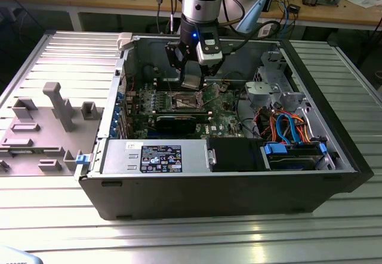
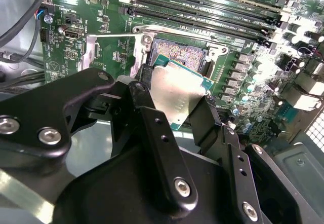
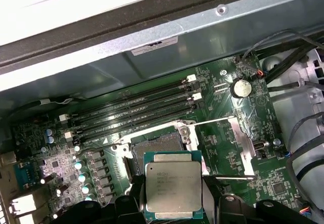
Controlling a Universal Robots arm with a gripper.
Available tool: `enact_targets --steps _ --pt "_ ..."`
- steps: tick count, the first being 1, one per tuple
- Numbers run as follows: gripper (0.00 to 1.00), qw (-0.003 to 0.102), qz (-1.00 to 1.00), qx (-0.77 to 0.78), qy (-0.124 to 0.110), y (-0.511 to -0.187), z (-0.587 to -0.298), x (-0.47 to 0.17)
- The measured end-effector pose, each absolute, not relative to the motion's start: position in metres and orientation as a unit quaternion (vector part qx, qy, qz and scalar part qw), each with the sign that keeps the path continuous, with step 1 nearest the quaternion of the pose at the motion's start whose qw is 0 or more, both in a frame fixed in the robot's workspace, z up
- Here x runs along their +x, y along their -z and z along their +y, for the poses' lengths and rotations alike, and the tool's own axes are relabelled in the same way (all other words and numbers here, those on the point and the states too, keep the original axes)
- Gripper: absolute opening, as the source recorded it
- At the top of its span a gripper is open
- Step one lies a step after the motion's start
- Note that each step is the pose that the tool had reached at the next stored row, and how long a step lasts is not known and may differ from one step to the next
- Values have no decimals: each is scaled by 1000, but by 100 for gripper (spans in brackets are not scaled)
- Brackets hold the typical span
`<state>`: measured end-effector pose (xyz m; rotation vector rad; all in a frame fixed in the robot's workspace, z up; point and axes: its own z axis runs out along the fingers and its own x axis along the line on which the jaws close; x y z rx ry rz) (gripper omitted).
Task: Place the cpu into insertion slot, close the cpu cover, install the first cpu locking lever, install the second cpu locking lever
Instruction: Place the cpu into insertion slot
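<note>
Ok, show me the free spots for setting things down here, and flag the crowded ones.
The slot is uncovered, bordered by memory slots and capacitors; the cpu, held in the jaws, hangs just above it. Bare ribbed table runs along the case's near wall in the exterior view. Crowded: cables at the exterior view's right.
</note>
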<state>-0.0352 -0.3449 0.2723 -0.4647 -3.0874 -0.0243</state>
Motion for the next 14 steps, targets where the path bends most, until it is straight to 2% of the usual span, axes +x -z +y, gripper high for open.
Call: enact_targets --steps 14 --pt "54 10 -986 -168 8 -272 -345 -35"
